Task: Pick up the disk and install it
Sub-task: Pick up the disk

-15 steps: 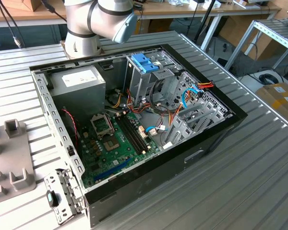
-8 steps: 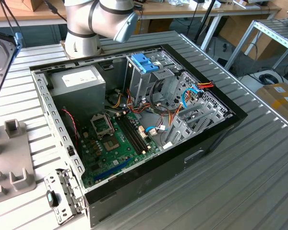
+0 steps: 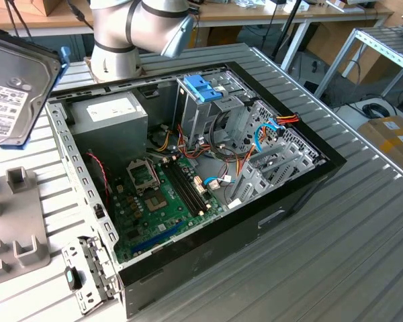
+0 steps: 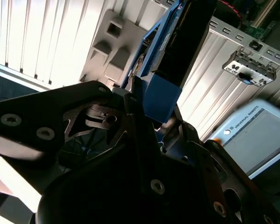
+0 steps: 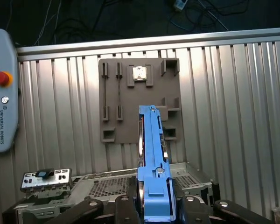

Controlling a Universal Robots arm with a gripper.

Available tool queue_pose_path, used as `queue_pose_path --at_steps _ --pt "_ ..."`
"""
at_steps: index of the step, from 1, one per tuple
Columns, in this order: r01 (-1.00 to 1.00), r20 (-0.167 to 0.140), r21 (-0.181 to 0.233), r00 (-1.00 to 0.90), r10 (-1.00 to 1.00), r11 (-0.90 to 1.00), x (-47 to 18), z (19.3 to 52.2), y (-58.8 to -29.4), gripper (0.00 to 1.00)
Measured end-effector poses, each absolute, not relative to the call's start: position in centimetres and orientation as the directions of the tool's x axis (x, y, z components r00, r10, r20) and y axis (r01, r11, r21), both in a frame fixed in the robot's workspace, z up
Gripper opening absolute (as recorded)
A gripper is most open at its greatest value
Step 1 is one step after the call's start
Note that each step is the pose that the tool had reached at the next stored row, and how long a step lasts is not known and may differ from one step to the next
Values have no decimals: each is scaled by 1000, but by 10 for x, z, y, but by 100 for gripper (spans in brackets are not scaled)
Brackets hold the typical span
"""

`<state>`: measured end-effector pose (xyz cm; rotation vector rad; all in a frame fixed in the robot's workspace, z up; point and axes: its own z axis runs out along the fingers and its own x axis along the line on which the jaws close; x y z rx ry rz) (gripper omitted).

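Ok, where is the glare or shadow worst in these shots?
Second wrist view: the ribbed table is blown out white, the gripper nearly black. First wrist view: evenly lit disk. Exterior view: computer case interior shadowed.

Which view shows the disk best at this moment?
The exterior view: the disk shows its labelled face and blue frame, though the picture's edge crops it. Both wrist views see it edge-on, mostly its blue frame.

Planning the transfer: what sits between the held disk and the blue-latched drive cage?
Exterior view: the case's perforated side wall and the grey power-supply box lie between the disk and the drive cage.
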<state>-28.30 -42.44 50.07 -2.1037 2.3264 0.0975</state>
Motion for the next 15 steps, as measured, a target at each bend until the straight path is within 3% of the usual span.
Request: queue_pose_path --at_steps 15 --pt "-994 -44 50 -101 -994 99 -224 500 -436 37"
